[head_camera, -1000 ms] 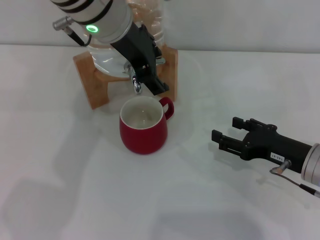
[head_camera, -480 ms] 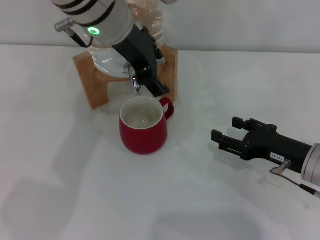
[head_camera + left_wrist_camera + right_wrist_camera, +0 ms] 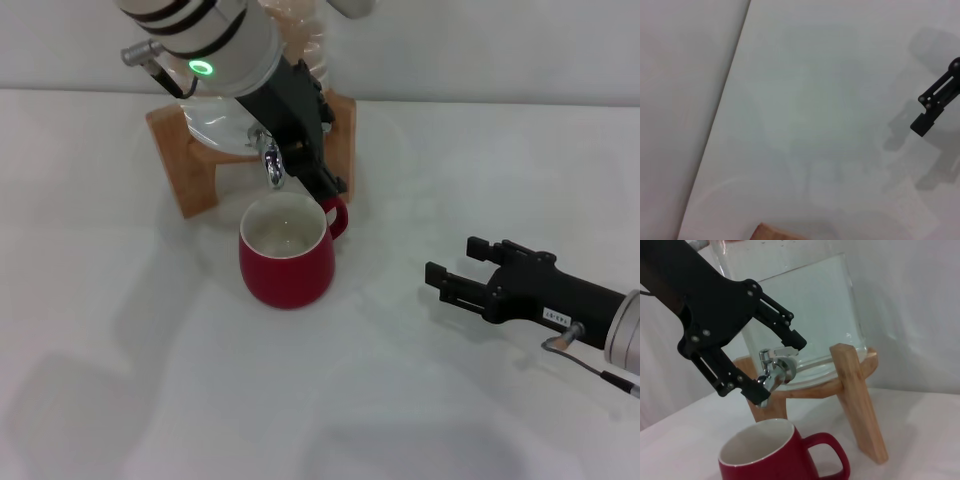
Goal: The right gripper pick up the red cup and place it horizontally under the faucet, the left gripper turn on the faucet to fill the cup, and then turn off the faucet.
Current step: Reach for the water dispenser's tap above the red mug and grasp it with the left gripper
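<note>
The red cup (image 3: 287, 252) stands upright on the white table, its cream inside showing, right below the chrome faucet (image 3: 272, 166) of the clear water jar (image 3: 213, 124). My left gripper (image 3: 318, 175) reaches down from the back. In the right wrist view this left gripper (image 3: 777, 368) is open, with its two fingers straddling the faucet (image 3: 774, 371) and its lever above the red cup (image 3: 771, 456). My right gripper (image 3: 458, 272) lies low over the table to the right of the cup, open and holding nothing. One of its fingertips (image 3: 931, 102) shows in the left wrist view.
The jar (image 3: 805, 315) rests on a wooden stand (image 3: 188, 172) with legs (image 3: 858, 400) close behind the cup. White table (image 3: 150, 380) spreads in front and to the left. A pale wall runs along the table's back edge.
My left arm has shifted a little to the right, and its fingers have moved slightly toward the cup's handle. The right gripper has barely moved. The cup has stayed put.
</note>
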